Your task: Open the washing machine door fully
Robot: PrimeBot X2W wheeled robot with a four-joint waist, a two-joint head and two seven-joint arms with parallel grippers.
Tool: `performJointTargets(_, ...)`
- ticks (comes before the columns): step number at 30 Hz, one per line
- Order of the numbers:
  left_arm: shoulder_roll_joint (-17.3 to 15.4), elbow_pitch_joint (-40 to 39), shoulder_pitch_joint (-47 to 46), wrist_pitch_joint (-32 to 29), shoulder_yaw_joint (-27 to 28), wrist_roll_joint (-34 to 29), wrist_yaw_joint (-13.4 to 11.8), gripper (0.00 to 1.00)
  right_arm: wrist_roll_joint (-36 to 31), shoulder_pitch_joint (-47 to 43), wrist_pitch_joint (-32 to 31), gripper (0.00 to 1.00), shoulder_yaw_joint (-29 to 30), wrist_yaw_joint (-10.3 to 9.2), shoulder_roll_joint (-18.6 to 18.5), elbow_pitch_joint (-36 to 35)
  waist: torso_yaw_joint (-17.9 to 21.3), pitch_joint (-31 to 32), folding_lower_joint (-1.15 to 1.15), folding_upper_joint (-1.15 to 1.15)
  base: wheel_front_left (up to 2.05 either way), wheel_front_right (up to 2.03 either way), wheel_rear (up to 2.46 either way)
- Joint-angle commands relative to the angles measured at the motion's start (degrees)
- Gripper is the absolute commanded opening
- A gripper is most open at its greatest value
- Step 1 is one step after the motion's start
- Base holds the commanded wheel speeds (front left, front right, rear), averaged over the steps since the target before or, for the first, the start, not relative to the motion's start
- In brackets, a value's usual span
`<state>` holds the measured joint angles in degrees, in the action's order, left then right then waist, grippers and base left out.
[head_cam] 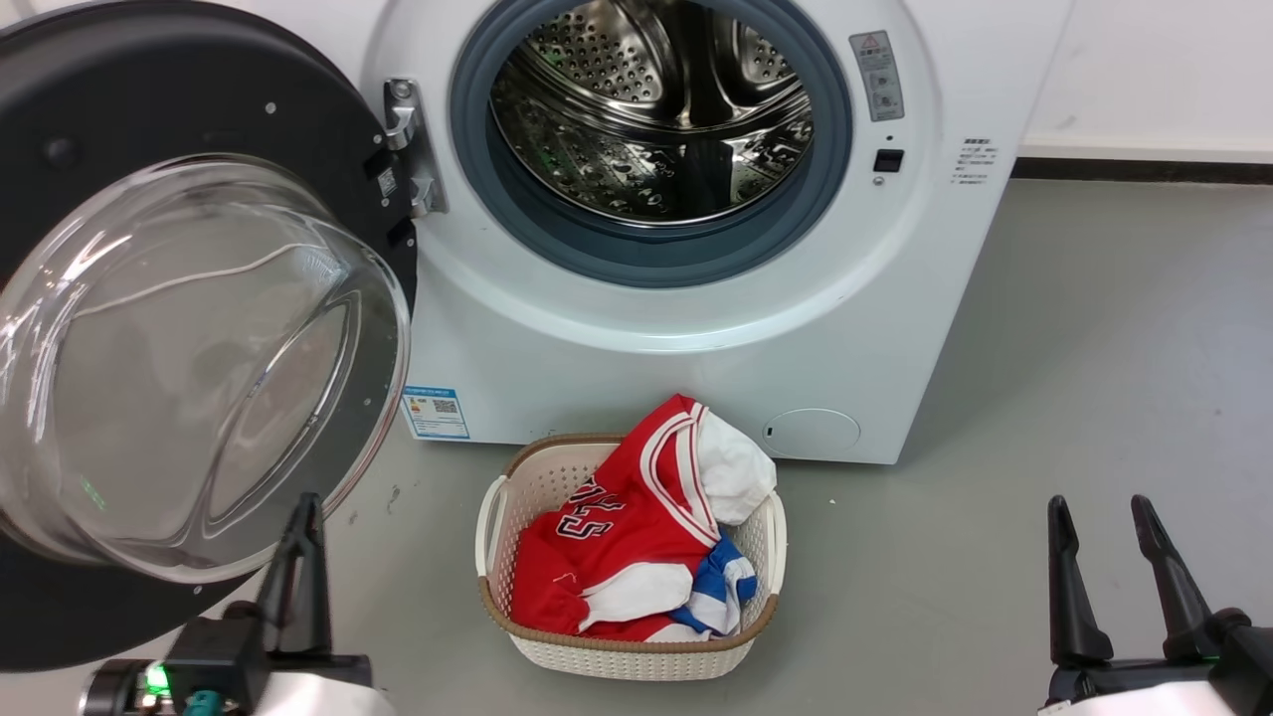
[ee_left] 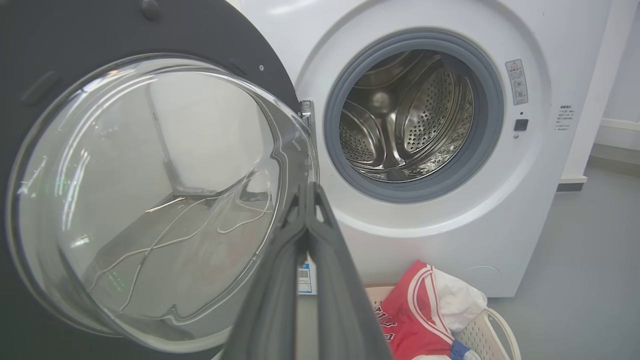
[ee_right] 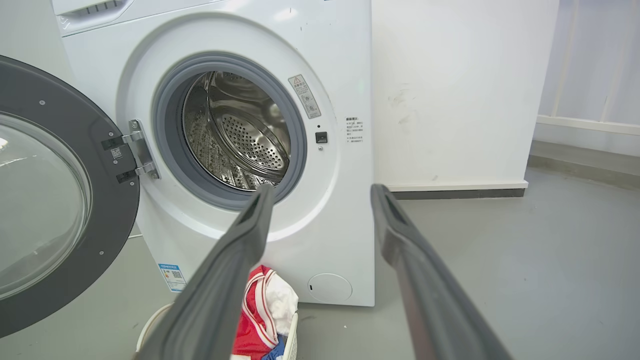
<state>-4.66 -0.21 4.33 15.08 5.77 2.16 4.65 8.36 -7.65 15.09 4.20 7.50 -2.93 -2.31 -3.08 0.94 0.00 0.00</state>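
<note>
- Glossy black round washing machine door point(head_cam: 189, 358), frame left, hangs wide.
- Left tool point(ee_left: 306, 210), pinched together, empty, beside it, likely for pushing.
- Right tool point(head_cam: 1099, 517) gapes empty, lower right.

A laundry corner — front-loading washing machine point(head_cam: 696, 378), basket point(head_cam: 636, 658) of clothes point(head_cam: 622, 517), grey floor point(head_cam: 1094, 398), white wall point(head_cam: 1144, 70).

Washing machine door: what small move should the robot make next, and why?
Probably a gentle draw back to the right with the left hand, away from the washing machine door, which already stands wide open. That hand is shut, its tips by the lower rim of the glass bowl. The door stands well clear of the drum opening, but whether the hinge is at its limit cannot be told.
</note>
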Motion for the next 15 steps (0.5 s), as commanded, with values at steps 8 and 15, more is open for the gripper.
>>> performJointTargets(8, 0.98, 1.00, 1.67, 0.13, -4.69, -0.31, 0.20, 0.00, 1.53, -2.11, 0.10, 1.00, -0.40, -0.01, 0.11, -0.01, 2.54, -0.10, 0.00, 0.00, 0.00, 0.00, 0.00)
performJointTargets(15, 1.44, 1.45, 2.32, 0.13, -6.27, 0.82, -1.25, 0.45, 1.94, -2.83, 0.10, 1.00, -0.70, -0.01, 0.11, -0.16, 3.85, -0.25, 0.00, 0.00, 0.00, 0.00, 0.00)
